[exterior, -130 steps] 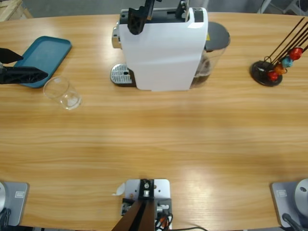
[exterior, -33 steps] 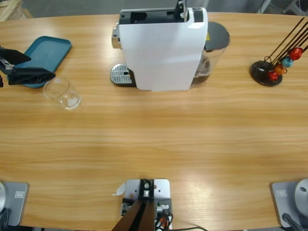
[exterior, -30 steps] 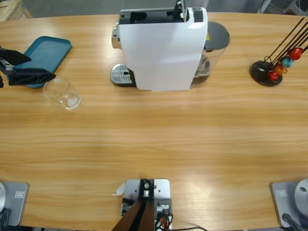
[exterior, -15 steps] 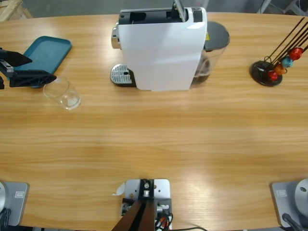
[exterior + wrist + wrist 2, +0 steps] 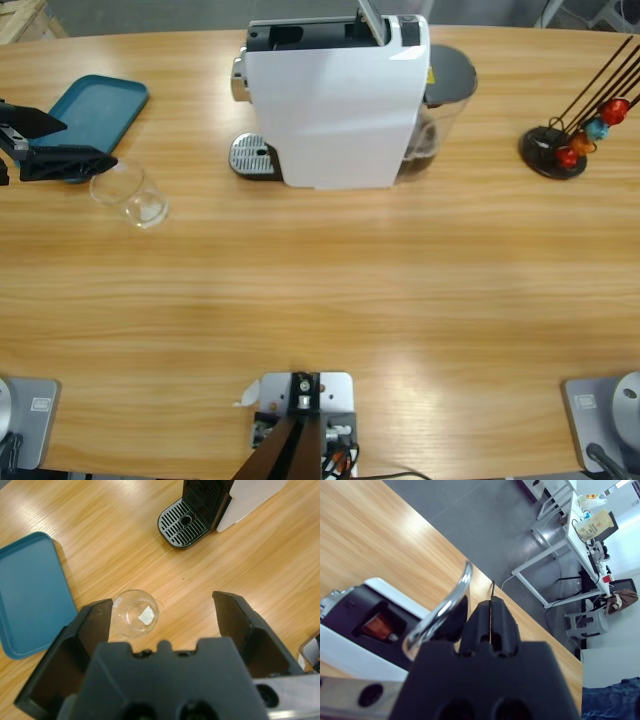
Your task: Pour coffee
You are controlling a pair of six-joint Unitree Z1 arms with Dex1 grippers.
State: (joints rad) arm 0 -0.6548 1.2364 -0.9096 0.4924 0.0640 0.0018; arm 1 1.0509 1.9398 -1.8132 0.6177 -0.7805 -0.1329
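Observation:
No coffee shows in any view. The white coffee machine stands at the table's far middle, its silver lever raised. In the right wrist view my right gripper is shut, its jaws pressed together right beside the curved silver lever over the machine's black top. An empty clear glass stands at the left. My left gripper hovers open just beyond it. From the left wrist the glass lies between the jaws, near the left one, with the gripper above it.
A teal tray lies at the far left, seen also as the tray beside the glass. The machine's round drip grate faces left; the grate is vacant. A capsule holder with coloured capsules stands far right.
My left gripper has crept right toward the glass. The right gripper, seen over the machine's top earlier, has left the high view, and the lever has tipped slightly left.

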